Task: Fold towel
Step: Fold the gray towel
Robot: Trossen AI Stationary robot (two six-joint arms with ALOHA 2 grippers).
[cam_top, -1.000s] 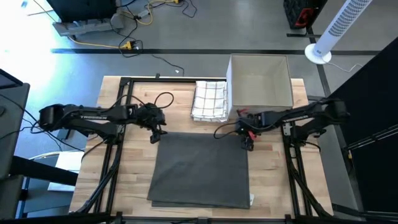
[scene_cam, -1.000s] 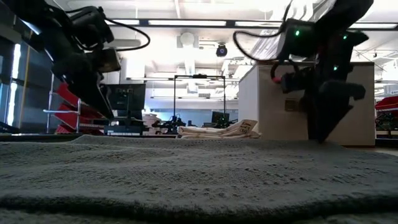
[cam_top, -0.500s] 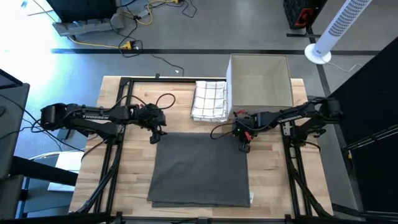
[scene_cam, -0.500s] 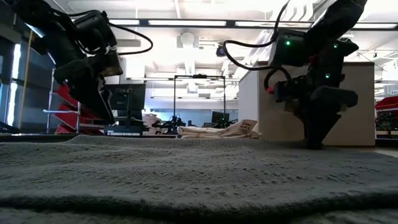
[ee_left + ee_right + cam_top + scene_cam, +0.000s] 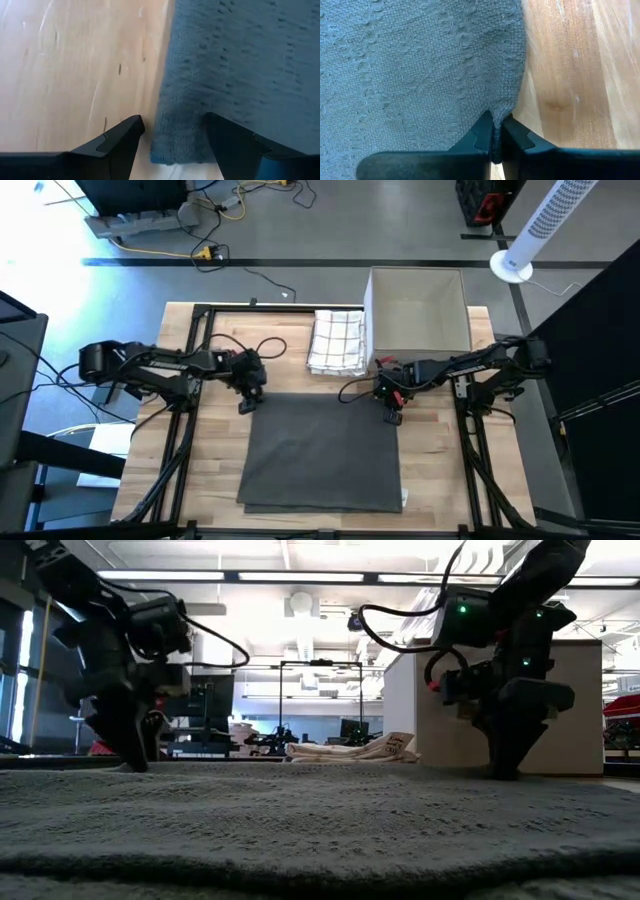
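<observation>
Towel (image 5: 320,452): grey cloth w/ coarse, nubby looped weave, matt, lying on a table (image 5: 440,460) of pale wood, smooth w/ visible grain & a slight sheen. Left gripper (image 5: 172,137) & right gripper (image 5: 497,135) fingers look like dark matt plastic, smooth-faced; right one is pinched onto the towel's edge fabric. Near the table's far edge: checked cloth (image 5: 336,340), white woven w/ thin dark lines, beside a box (image 5: 418,315) w/ plain matt beige walls, prob. cardboard.
</observation>
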